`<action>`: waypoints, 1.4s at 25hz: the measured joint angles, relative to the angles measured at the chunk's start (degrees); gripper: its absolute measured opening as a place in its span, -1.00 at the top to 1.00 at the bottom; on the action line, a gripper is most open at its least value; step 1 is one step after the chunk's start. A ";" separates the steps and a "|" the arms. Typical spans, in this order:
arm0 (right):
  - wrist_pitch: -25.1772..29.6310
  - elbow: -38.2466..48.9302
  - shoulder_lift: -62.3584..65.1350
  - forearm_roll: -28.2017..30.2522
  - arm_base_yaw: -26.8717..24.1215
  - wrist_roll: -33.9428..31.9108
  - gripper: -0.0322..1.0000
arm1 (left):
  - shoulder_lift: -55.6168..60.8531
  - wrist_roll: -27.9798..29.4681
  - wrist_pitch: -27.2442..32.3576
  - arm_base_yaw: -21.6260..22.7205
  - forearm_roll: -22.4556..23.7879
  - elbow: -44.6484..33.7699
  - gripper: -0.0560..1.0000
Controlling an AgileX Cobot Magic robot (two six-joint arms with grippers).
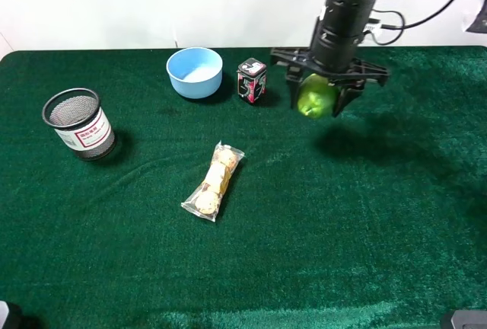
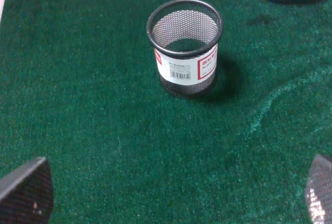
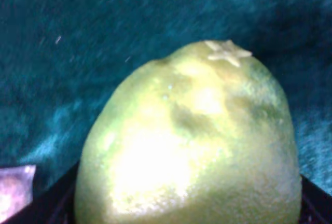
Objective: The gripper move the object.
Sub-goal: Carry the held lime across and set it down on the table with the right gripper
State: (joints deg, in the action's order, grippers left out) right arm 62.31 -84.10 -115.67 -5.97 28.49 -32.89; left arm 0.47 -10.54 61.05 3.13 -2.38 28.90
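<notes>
The yellow-green lime-like fruit (image 1: 316, 98) hangs in my right gripper (image 1: 318, 100), which is shut on it and holds it above the green cloth at the back right, just right of the small dark tin (image 1: 252, 80). In the right wrist view the fruit (image 3: 192, 146) fills the frame, with a pale stem star on its far end. My left gripper (image 2: 166, 193) is open and empty; only its two black fingertips (image 2: 26, 193) show at the frame's lower corners, above the cloth near the mesh cup (image 2: 184, 45).
A black mesh pen cup (image 1: 79, 123) stands at the left. A blue bowl (image 1: 195, 72) sits at the back, left of the tin. A clear cookie packet (image 1: 214, 180) lies in the middle. The green cloth (image 1: 342, 230) covers the table.
</notes>
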 joint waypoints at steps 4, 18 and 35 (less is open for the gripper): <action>0.00 0.00 0.00 0.96 4.10 0.08 0.03 | 0.00 0.00 0.00 0.00 0.00 0.00 -0.98; 0.18 0.00 0.00 2.51 16.26 0.33 0.03 | 0.00 0.00 0.00 0.00 0.00 0.00 -0.98; -8.51 9.80 2.64 0.79 24.80 0.27 0.03 | 0.00 0.00 0.00 0.00 0.00 0.00 -0.98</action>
State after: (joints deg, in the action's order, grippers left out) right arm 53.80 -74.30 -113.03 -5.18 53.29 -32.62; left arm 0.47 -10.54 61.05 3.13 -2.38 28.90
